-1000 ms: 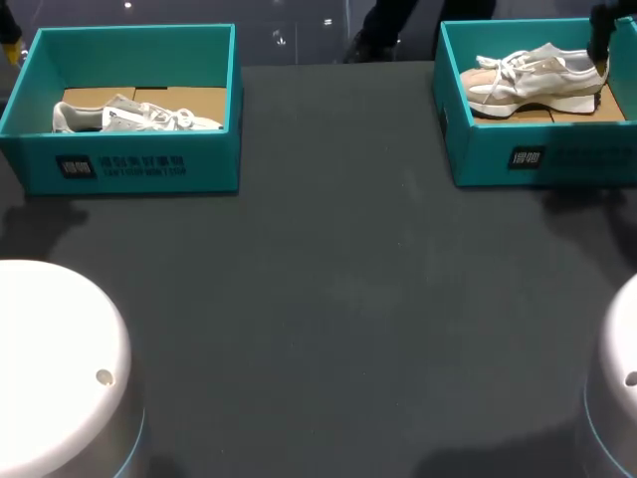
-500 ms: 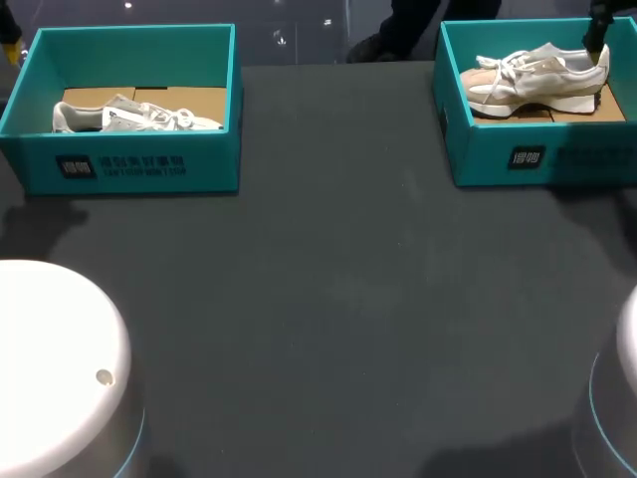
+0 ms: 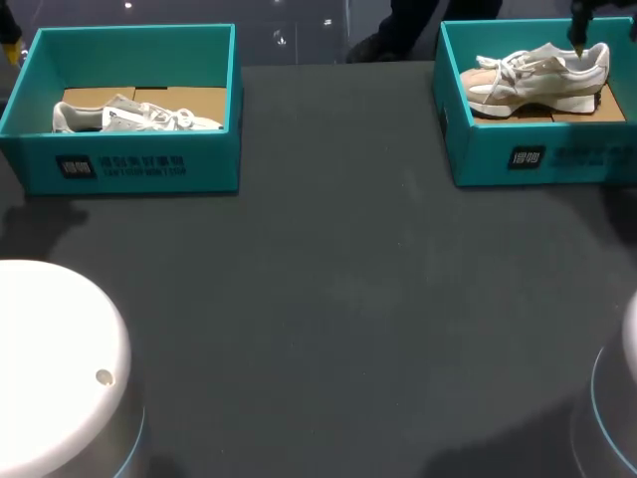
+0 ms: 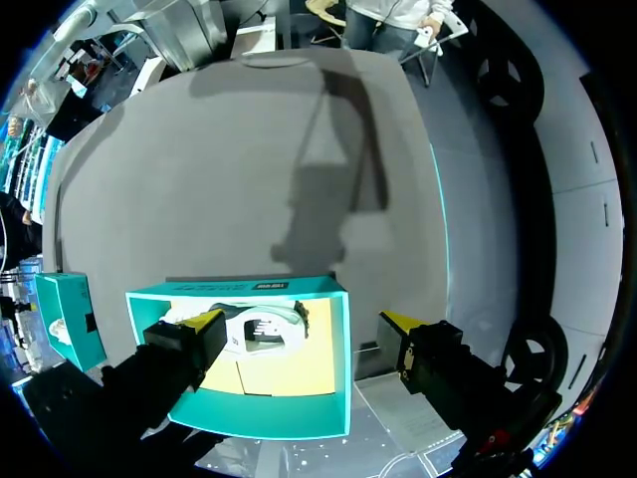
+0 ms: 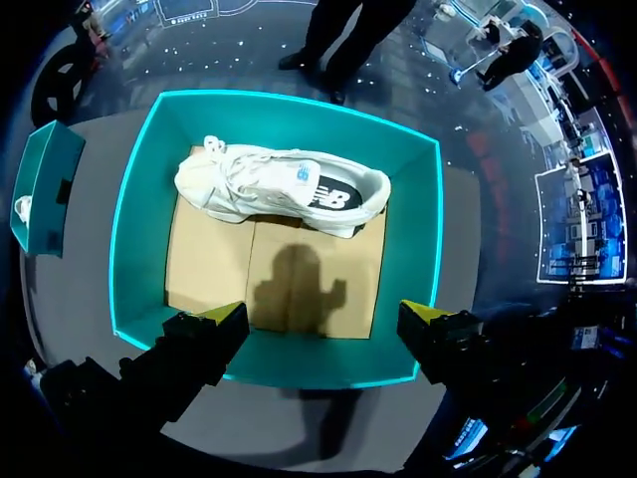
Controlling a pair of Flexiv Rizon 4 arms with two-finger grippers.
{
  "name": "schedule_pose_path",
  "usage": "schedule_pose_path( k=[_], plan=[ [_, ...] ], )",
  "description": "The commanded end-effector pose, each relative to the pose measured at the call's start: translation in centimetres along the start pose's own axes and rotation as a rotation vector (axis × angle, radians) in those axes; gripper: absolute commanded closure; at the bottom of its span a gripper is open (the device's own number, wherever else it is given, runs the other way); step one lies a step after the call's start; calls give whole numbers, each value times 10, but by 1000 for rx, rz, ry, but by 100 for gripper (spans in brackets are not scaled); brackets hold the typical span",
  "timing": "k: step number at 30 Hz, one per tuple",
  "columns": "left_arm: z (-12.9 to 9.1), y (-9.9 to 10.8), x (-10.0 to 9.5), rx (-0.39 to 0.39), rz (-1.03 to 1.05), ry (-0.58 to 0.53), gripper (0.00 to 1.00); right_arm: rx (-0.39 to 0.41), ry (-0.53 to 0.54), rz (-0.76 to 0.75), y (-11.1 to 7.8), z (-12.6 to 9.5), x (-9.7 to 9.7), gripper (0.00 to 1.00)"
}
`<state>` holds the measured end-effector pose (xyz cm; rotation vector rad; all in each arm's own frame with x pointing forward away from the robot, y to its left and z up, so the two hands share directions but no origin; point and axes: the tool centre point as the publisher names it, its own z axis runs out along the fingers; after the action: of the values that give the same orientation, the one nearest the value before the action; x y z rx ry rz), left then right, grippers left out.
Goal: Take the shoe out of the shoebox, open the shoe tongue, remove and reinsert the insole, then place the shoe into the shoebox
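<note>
Right gripper (image 5: 323, 314) has shifted in the head view over the last second, from beside the heel of the right shoe (image 3: 537, 78) to a spot nearer that view's top edge, a little toward the middle. Neither shoe nor either box has moved.

Right shoe: pale, laced, lying in the back half of the right box (image 3: 478, 149) on the cardboard floor (image 5: 299, 284). Toe points toward the left box (image 3: 129, 164), heel toward the outer wall. It is not held.

Right gripper: hangs over the near wall of the right box, fingers spread wide, nothing between them. Its shadow falls on the cardboard just short of the shoe.

Left shoe (image 3: 134, 117): white, lying in the left box, also on cardboard, toe toward the right box.

Left gripper (image 4: 302, 321): hangs above the left box, fingers wide apart, touching nothing. One yellow tip sits over the shoe's end of the box, the other beyond the box wall.

Both boxes stand at the far edge of the dark table (image 3: 328, 299), well apart.
</note>
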<state>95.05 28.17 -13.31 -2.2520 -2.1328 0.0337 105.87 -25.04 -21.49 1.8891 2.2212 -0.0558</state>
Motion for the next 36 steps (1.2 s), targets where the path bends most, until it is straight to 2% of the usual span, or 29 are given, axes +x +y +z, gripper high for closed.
schedule_pose_path(
  k=[1,7,15,20,21,24,27,32,36],
  plan=[
    [0,-1,0,-1,1,2,0,41,11,10,33,16,-10,0],
    [0,-1,0,-1,1,2,0,43,6,34,50,35,-24,0],
    [0,-1,0,-1,1,2,0,51,-4,55,68,62,-34,2],
    [0,-1,0,-1,1,2,0,60,-8,110,73,76,-43,16],
    [0,-1,0,-1,1,2,0,60,-7,115,74,79,-45,17],
    [0,-1,0,-1,1,2,0,75,-14,140,78,89,-49,32],
    [0,-1,0,-1,1,2,0,89,-17,157,81,98,-49,35],
    [0,-1,0,-1,1,2,0,101,-7,187,84,112,-53,33],
    [0,-1,0,-1,1,2,0,118,-13,212,86,123,-56,37]
  ],
)
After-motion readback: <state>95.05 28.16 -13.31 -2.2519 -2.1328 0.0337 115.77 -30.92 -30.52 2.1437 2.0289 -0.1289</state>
